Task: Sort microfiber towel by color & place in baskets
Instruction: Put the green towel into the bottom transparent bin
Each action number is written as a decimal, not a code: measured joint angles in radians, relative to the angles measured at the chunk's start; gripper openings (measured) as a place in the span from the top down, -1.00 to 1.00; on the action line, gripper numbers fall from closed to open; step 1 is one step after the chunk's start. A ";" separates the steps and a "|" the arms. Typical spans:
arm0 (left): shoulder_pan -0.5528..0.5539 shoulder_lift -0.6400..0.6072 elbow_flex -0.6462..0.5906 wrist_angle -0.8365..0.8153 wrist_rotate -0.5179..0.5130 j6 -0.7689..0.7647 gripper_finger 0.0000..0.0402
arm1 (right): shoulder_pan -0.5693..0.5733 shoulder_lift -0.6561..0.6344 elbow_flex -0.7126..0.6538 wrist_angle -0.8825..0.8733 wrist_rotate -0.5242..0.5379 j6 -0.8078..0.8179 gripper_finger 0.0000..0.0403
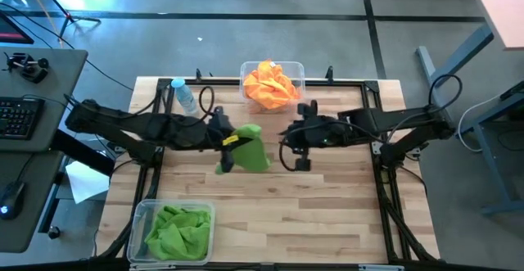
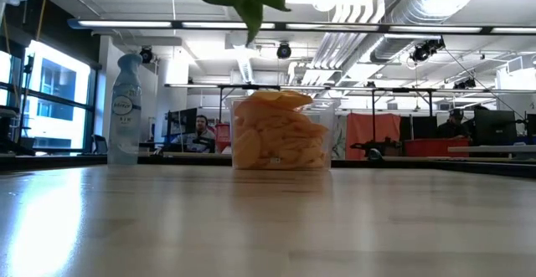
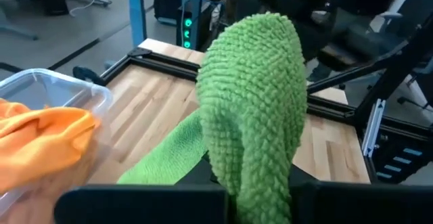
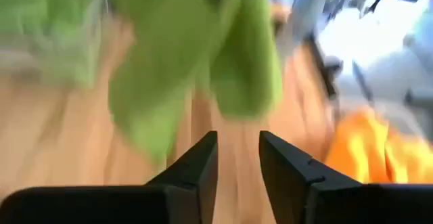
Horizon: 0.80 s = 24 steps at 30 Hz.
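A bright green microfiber towel (image 1: 250,149) hangs in the air over the middle of the table, held by my left gripper (image 1: 229,142), which reaches in from the table's left. In the low view the towel's lower tip (image 2: 249,13) hangs high above the tabletop. My right gripper (image 4: 238,149) is open just to the towel's right (image 1: 295,142) and touches nothing. One clear basket (image 1: 298,70) at the far edge holds orange towels (image 1: 271,86). The other basket (image 1: 146,214), at the near left corner, holds green towels (image 1: 177,231). My left gripper is shut on the green towel's bunched upper part (image 3: 254,109), coming about level from the table's left. The cloth bulges over the fingers and hides the fingertips. The towel is lifted clear of the table, and a flap (image 3: 169,156) hangs down slack below the hold.
A clear spray bottle (image 1: 183,94) stands at the far left of the table, beside the orange basket. Bare wood (image 1: 311,214) stretches across the table's middle and near right. A black frame rail (image 1: 385,181) runs along the table's edges. A person sits in the room beyond (image 2: 201,130).
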 joint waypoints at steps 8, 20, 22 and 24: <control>-0.041 -0.009 0.000 -0.015 -0.032 -0.008 0.99 | -0.009 -0.091 -0.240 -0.128 -0.097 0.096 0.89; -0.053 -0.010 0.000 -0.022 -0.048 -0.016 1.00 | -0.014 -0.643 -1.020 0.512 -0.284 0.200 0.97; -0.047 -0.010 0.000 -0.022 -0.048 -0.016 1.00 | -0.021 -0.724 -1.119 0.544 -0.273 0.200 0.96; -0.042 -0.010 0.000 -0.022 -0.048 -0.016 1.00 | -0.027 -0.779 -1.206 0.548 -0.248 0.201 0.98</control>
